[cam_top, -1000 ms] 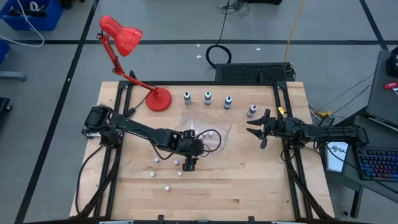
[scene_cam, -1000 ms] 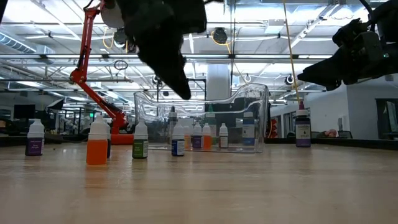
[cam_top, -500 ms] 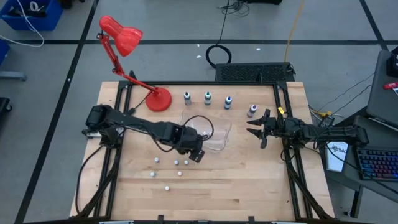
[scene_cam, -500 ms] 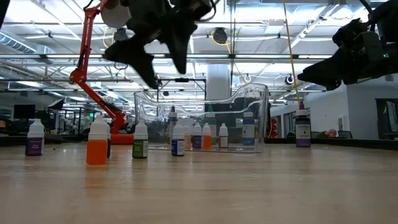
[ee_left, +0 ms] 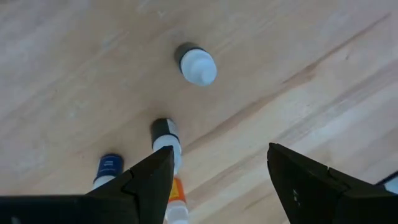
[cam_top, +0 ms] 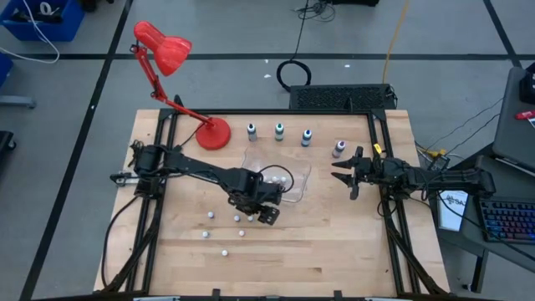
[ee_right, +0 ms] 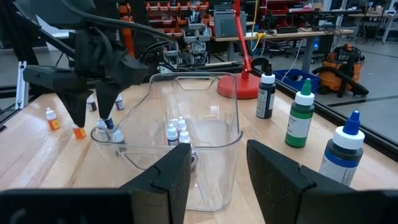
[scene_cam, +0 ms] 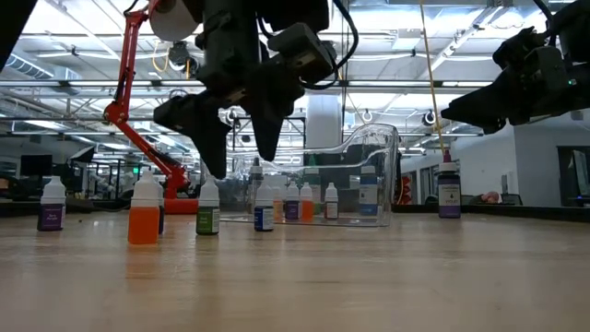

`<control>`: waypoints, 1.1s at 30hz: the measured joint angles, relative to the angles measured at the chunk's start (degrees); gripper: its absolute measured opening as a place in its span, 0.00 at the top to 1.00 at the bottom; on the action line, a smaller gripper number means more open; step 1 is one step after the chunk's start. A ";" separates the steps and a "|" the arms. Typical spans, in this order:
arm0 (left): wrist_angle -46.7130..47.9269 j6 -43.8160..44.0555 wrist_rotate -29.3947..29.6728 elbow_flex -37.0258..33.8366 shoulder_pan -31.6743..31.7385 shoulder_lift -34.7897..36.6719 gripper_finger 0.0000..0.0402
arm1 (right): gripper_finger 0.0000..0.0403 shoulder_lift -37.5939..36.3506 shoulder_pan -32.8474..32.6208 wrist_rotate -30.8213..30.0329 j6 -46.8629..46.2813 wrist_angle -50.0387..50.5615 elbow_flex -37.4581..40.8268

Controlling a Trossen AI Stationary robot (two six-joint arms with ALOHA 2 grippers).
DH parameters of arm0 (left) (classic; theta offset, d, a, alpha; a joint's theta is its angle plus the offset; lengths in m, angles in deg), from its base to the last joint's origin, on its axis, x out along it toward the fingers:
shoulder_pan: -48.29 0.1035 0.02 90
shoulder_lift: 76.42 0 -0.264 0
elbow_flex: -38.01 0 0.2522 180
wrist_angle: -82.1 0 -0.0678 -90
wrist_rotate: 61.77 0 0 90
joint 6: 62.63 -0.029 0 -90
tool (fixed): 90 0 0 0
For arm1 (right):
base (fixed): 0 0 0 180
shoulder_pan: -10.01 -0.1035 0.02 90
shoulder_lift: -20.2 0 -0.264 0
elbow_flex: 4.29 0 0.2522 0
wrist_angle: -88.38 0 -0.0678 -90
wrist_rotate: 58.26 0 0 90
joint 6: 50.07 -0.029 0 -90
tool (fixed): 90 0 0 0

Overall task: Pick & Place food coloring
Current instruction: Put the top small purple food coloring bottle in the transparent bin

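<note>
The food coloring, small pale-capped dropper bottles, stands scattered on the wooden counter (cam_top: 334, 251): one (ee_left: 198, 64) lies straight below the left hand (ee_left: 217, 171), a dark one (ee_left: 165, 138) and a blue one (ee_left: 109, 168) sit beside its left finger, and a few more stand inside the clear container (ee_right: 186, 134). The left hand (cam_top: 267, 216) hovers above them near the container, its fingers apart and holding nothing. The right hand (cam_top: 344, 174) waits off the container's right side, fingers partly spread and empty, near the purple bottle (cam_top: 338, 149).
</note>
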 joint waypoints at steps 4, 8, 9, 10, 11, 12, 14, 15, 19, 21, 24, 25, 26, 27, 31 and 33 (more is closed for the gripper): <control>0.09 -1.54 0.18 0.05 -0.14 -0.04 0.36 | 0.64 0.00 0.01 0.00 0.01 0.00 0.00; -0.10 -8.43 4.08 2.65 -1.47 -0.35 0.38 | 0.64 0.00 0.00 0.00 0.00 0.00 0.00; -0.46 -10.69 5.64 3.94 -2.02 -0.48 0.38 | 0.64 0.00 0.00 0.00 0.00 0.00 0.00; -0.60 -13.11 7.51 5.26 -2.67 -0.61 0.38 | 0.64 0.02 0.00 0.00 0.00 0.02 0.00; -0.76 -15.43 9.44 6.72 -3.35 -0.67 0.38 | 0.64 0.00 0.02 0.00 0.02 0.02 0.00; -1.36 -17.56 11.48 8.23 -4.02 -0.67 0.38 | 0.64 0.00 0.01 0.00 0.00 0.03 0.00; -3.50 -21.87 16.51 11.31 -5.30 -0.58 0.38 | 0.64 0.00 0.01 0.00 0.00 0.07 0.00; -3.88 -24.16 19.73 13.02 -6.00 -0.58 0.38 | 0.64 0.00 0.02 0.00 0.00 0.07 0.00; -2.45 -32.88 33.88 16.76 -9.41 -0.97 0.38 | 0.64 0.00 0.00 0.00 0.00 0.13 0.00; -1.33 -37.27 39.66 16.41 -11.46 -1.59 0.38 | 0.64 0.02 0.02 0.00 0.00 0.13 0.00; -0.69 -45.06 41.92 15.96 -13.62 -4.17 0.38 | 0.64 0.00 0.01 0.01 0.00 0.13 0.00; -0.74 -47.74 41.01 15.93 -13.95 -5.27 0.38 | 0.64 0.16 0.01 -0.02 0.00 0.02 0.00; -1.56 -49.91 39.55 15.90 -14.04 -6.24 0.38 | 0.64 0.28 0.00 -0.01 0.00 -0.05 0.00; -2.95 -51.02 38.74 15.90 -14.12 -7.25 0.38 | 0.64 0.28 0.00 0.02 0.00 0.24 0.00; -4.89 -50.91 37.96 15.90 -14.16 -9.23 0.38 | 0.64 0.69 0.01 0.00 0.00 0.13 0.00; -3.39 -49.60 38.63 15.90 -14.19 -9.20 0.38 | 0.64 0.75 0.00 0.00 0.00 0.12 0.00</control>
